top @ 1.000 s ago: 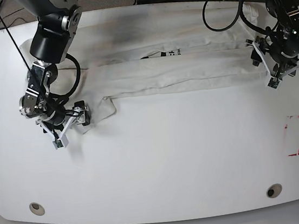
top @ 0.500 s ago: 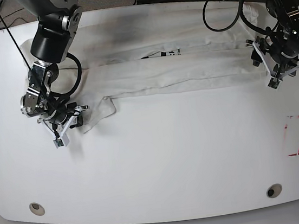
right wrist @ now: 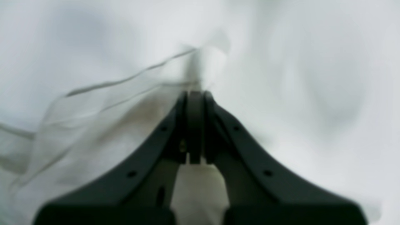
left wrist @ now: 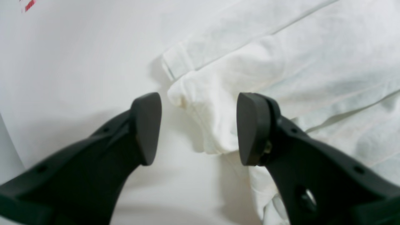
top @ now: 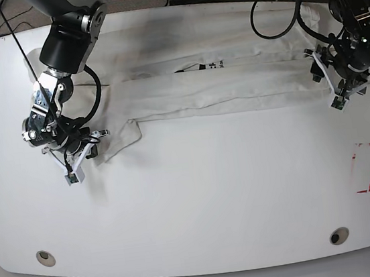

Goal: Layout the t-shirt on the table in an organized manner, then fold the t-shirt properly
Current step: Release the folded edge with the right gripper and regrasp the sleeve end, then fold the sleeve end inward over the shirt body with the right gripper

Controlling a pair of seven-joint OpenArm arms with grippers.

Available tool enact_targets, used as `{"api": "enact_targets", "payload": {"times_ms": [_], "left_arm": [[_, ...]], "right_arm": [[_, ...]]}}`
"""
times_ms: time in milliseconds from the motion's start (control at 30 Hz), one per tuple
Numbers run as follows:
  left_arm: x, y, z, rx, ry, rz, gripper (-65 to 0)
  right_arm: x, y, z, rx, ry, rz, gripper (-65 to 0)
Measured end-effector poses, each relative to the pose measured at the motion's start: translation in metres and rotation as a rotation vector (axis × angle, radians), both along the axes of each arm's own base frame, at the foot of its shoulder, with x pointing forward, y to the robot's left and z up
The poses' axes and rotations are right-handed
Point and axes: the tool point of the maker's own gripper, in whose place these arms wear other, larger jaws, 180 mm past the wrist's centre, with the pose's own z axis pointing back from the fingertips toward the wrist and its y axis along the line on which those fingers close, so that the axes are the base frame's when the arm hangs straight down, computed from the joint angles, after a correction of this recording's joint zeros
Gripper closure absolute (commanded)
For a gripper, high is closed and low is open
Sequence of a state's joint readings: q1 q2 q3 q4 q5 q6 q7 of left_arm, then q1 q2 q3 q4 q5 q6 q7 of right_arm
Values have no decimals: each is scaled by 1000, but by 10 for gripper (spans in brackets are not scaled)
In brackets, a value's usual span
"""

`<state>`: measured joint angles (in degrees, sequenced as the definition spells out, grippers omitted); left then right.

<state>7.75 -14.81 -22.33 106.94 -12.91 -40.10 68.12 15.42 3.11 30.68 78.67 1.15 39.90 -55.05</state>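
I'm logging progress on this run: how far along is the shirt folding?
Done: the t-shirt lies as a long band across the table, one lengthwise fold in. In hand: the right claw is shut on the cloth's corner; the left claw is part open above the opposite end, not gripping. Left: the crosswise folds.

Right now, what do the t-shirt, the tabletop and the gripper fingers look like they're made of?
The t-shirt: soft white woven or knit cloth, matte, judging by its wrinkles, folds and stitched hems. The table: a hard, smooth white top, probably laminate or painted board; it shows a glossy sheen. The left gripper's fingers: dark matte moulded plastic, possibly with rubbery pads; that cannot be told for sure.
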Motion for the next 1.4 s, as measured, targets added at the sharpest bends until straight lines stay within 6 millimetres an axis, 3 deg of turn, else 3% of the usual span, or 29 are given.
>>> {"api": "enact_targets", "payload": {"times_ms": [267, 500, 700, 1000, 1400], "left_arm": [[-1, 0, -2, -3, 7, 1, -360], [-4, 3, -17, -25, 53, 22, -360], [5, 3, -13, -34, 31, 23, -360], [4, 2, -15, -34, 38, 21, -360], [3, 3, -15, -30, 41, 23, -360]], "right_arm": [[-22, 17, 32, 81, -43, 45, 0], [-53, 47, 45, 224, -42, 125, 0], [-77, 67, 59, 335, -66, 193, 0], [-108, 93, 64, 463, -46, 301, 0], [-158, 117, 45, 503, 102, 452, 0]]}}
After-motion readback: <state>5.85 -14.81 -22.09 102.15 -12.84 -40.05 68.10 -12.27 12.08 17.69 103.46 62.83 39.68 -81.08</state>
